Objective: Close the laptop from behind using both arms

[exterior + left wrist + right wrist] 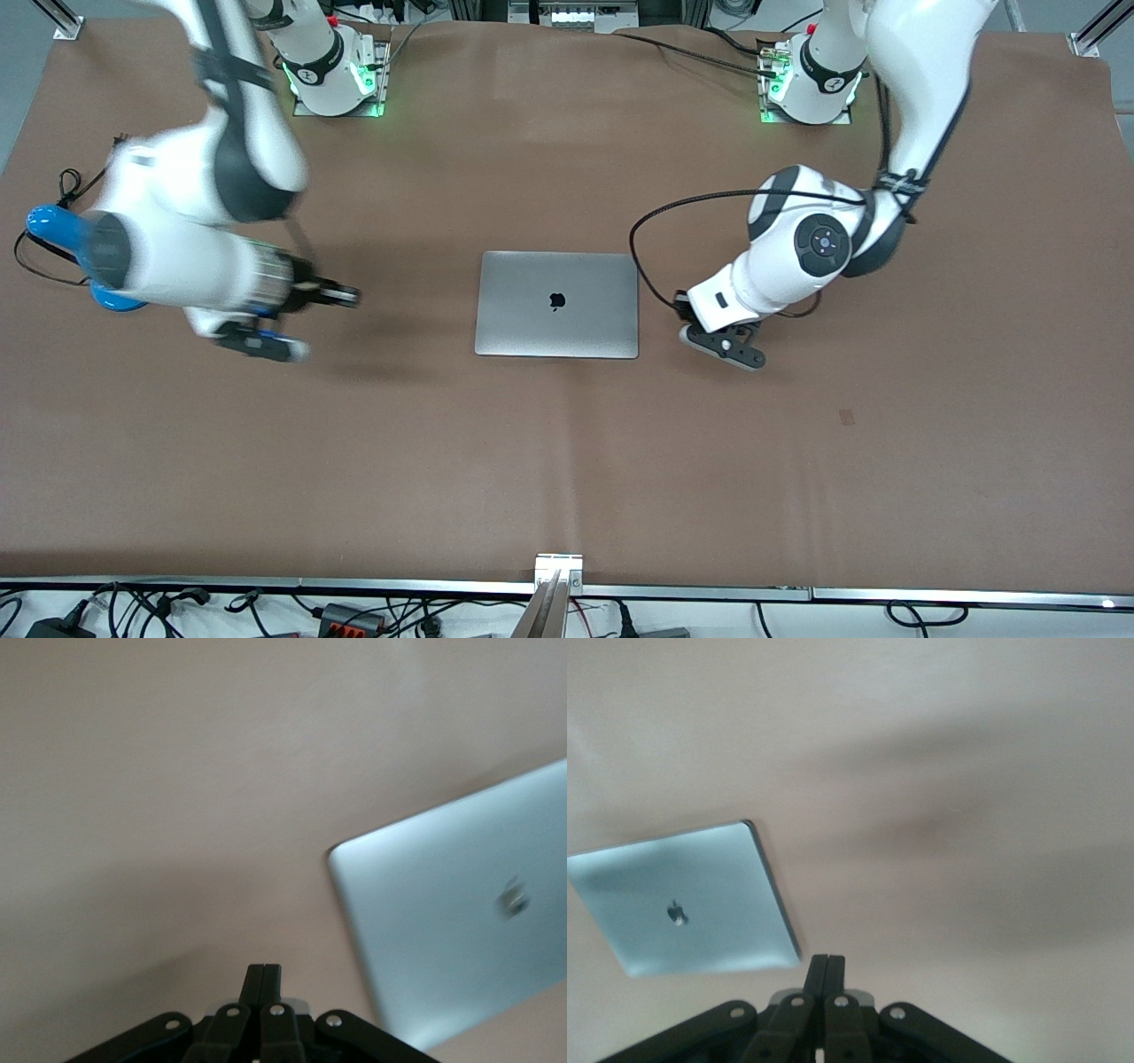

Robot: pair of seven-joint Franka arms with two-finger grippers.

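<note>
Left gripper (687,310): fingers (263,985) pressed together on nothing, over bare mat just beside the laptop's edge toward the left arm's end of the table. Right gripper (347,295): fingers (825,973) likewise together and empty, over the mat toward the right arm's end, well clear of the laptop and blurred in the front view.

MacBook (557,304): flat on the brown table mat (567,461) at mid-table, lid fully down, dark apple logo (557,301) facing up, no keyboard or trackpad showing. Same flat grey lid in both wrist views (461,921) (691,899), off to one side of each gripper. Touched by neither arm.

Judged from this: closing looks complete, with only clearing away left.

Risks from here:
- Left gripper so near the laptop's edge; a sideways swing toward mid-table likely to knock or slide the machine across the smooth mat.
- Dropping either gripper while drifting over the lid likely to scratch or dent thin metal.
- Black cable loop (647,239) hanging off the left arm near the laptop's corner; could snag or drag across it during a retreat.
</note>
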